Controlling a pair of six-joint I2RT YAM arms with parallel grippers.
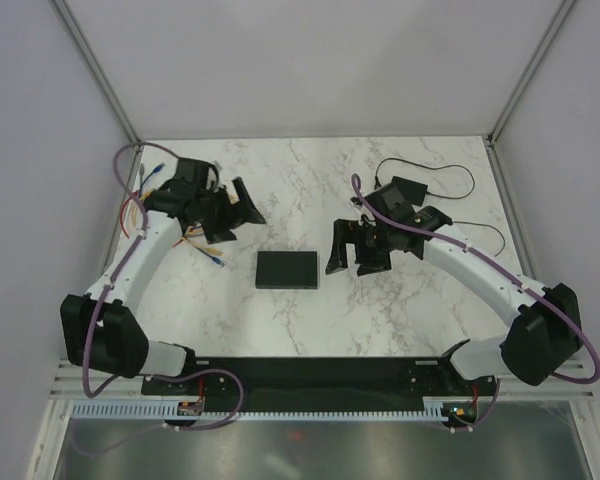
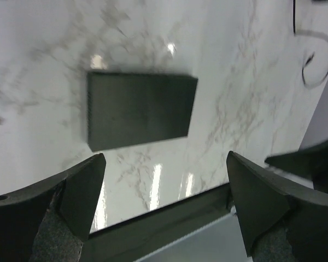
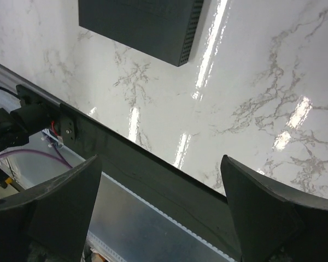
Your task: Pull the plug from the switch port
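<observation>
The switch (image 1: 288, 270) is a flat black box lying on the marble table between the two arms. It also shows in the left wrist view (image 2: 139, 109) and, with a ribbed side facing me, in the right wrist view (image 3: 142, 24). No ports and no plug on it show in any view. My left gripper (image 1: 238, 220) is open and empty, held above the table to the switch's upper left; its jaws (image 2: 164, 191) stand wide apart. My right gripper (image 1: 355, 258) is open and empty just right of the switch (image 3: 161, 207).
A smaller black adapter block (image 1: 405, 188) with a thin black cord (image 1: 460, 175) lies at the back right; the cord also shows in the left wrist view (image 2: 317, 60). Loose coloured cables (image 1: 195, 245) with blue plugs lie under the left arm. A black rail (image 1: 320, 372) runs along the near table edge.
</observation>
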